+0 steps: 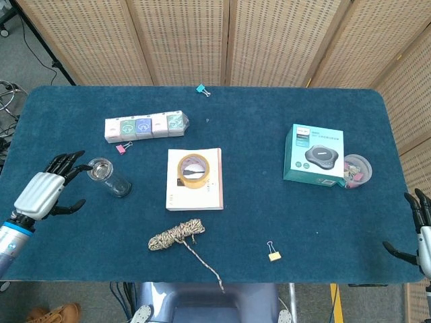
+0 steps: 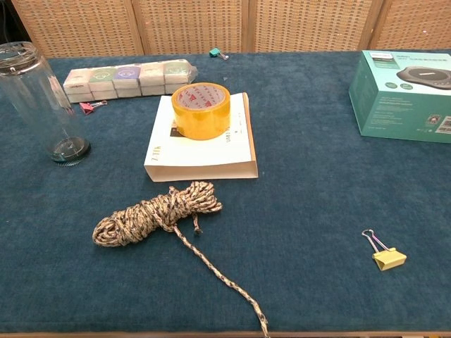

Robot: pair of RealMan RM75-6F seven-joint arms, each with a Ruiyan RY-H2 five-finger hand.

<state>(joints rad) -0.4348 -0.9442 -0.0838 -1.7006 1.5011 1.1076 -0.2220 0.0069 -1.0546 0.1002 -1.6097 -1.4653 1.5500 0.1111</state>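
1. Here, the left hand (image 1: pixel 46 194) is hovering with fingers spread and holding nothing, its fingertips just beside the clear glass jar (image 1: pixel 108 176) standing upright near the table's left edge.
2. The right hand (image 1: pixel 421 230) is sitting half cut off at the frame's right border, fingers apart and empty; the chest view is showing neither hand.
3. Open blue cloth is lying between the jar and the book (image 1: pixel 195 180) bearing the yellow tape roll (image 1: pixel 192 170).
4. The rope coil (image 1: pixel 176 235) is trailing toward the table's (image 1: pixel 323 235) front edge.
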